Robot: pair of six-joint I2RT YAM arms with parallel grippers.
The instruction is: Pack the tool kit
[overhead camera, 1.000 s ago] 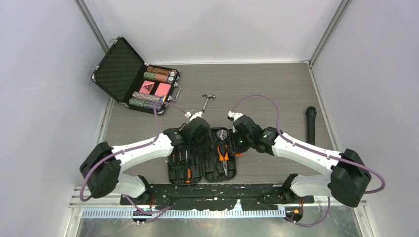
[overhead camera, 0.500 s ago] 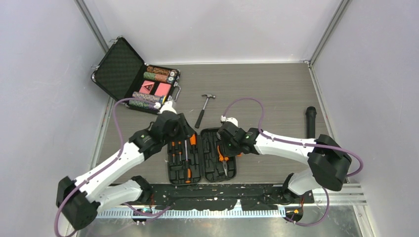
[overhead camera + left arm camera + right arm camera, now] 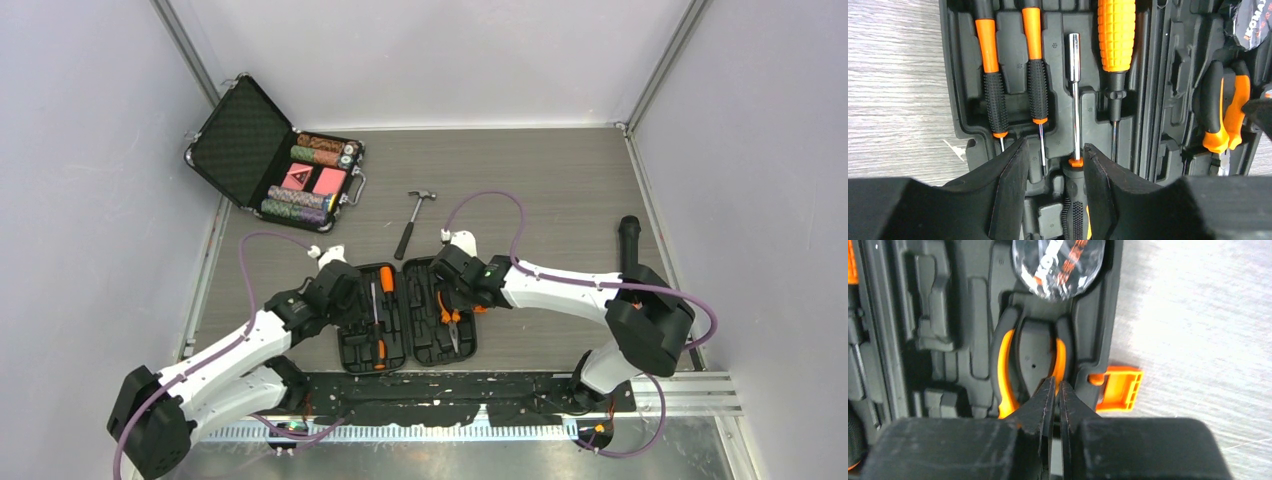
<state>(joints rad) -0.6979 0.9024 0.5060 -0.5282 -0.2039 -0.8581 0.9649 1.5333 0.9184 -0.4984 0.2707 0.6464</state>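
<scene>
While tool kit (image 3: 425,350) lies open directly under both claws, left gripper (image 3: 1054,146) is held released, fingers (image 3: 1008,170) astride chrome-shafted screwdriver (image 3: 1074,90) (long axis straight ahead, parallel to fingers). Right gripper (image 3: 1057,385) is seen clenched, empty, above pliers (image 3: 1007,365). Left arm judged nearer screwdriver.

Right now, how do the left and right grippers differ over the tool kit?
The left gripper is open, straddling a screwdriver in the left half of the tool kit; the right gripper is shut, tips over the pliers in its right half. Both point down into the open case.
</scene>
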